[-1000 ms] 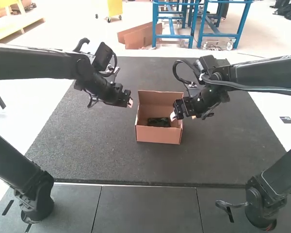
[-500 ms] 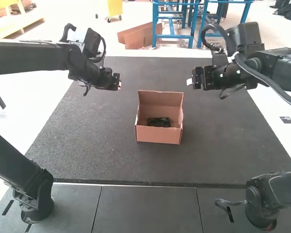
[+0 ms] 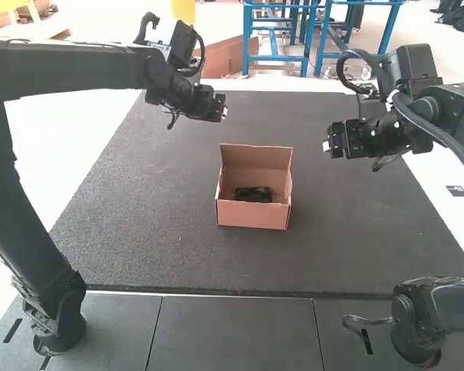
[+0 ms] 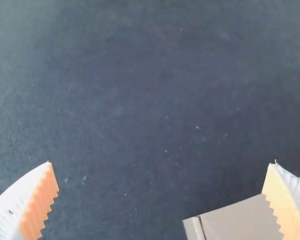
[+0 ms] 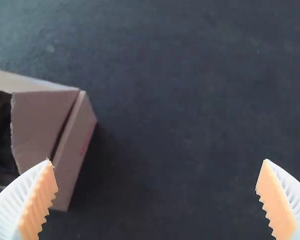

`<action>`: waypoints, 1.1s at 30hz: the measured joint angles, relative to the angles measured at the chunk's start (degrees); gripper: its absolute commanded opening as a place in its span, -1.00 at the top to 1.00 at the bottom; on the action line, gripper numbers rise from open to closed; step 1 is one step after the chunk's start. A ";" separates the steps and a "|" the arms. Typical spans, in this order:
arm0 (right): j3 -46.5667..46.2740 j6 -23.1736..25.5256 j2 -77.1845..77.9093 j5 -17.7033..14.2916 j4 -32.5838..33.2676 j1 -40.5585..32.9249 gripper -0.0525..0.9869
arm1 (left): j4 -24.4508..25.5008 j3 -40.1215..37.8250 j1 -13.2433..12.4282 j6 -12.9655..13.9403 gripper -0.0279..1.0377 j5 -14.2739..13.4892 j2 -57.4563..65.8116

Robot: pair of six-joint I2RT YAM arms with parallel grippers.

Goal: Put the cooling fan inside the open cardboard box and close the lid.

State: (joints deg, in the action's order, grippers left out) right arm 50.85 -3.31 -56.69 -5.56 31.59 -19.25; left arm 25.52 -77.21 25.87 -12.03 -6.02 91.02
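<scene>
tools spread wide above the mat, fan lying in the open box

left tool (image 3: 220,113) hangs over the black textured mat (image 3: 139,216), beyond the far left corner of the brown cardboard box (image 3: 251,213) and clear of it. in the left wrist view this tool (image 4: 162,166) has its white ribbed fingers (image 4: 32,210) with orange pads set far apart, gripping nothing. mat lies beneath them, and a pale corner of the cardboard (image 4: 230,225) sits close to one finger.

right tool (image 3: 329,147) hangs to the right of the box, near its far right corner and apart from it. in the right wrist view this tool (image 5: 156,163) is likewise spread wide and empty. one side of the box (image 5: 50,125) shows past one finger, and bare mat (image 5: 190,75) lies between the two.

the box stands near the middle of the mat with its top open. its lid flap (image 3: 255,158) stands upright along the far side. the dark cooling fan (image 3: 254,193) lies inside, on the box floor. neither tool touches the box, the flap or the fan.
</scene>
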 measured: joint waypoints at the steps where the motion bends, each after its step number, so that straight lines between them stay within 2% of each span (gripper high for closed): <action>1: 0.00 -0.11 0.00 -0.31 -0.11 0.61 -0.85 | 0.00 -0.79 0.48 0.04 -0.87 0.02 0.74; 9: -1.11 -0.76 0.04 -1.11 -1.64 1.42 -0.84 | 0.13 -5.18 4.20 0.35 -0.87 0.04 5.31; 22: -1.11 -0.83 -0.20 -0.87 -3.02 1.42 -0.84 | -0.46 -8.04 4.52 0.96 -0.87 0.90 11.61; 33: -2.47 -0.83 -0.42 -0.83 -4.13 1.44 -0.84 | 1.27 -11.19 7.28 1.33 -0.87 1.62 14.19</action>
State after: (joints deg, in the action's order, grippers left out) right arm 48.38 -4.14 -57.10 -6.39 27.46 -17.80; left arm 26.79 -88.40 33.15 -10.70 -4.40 105.21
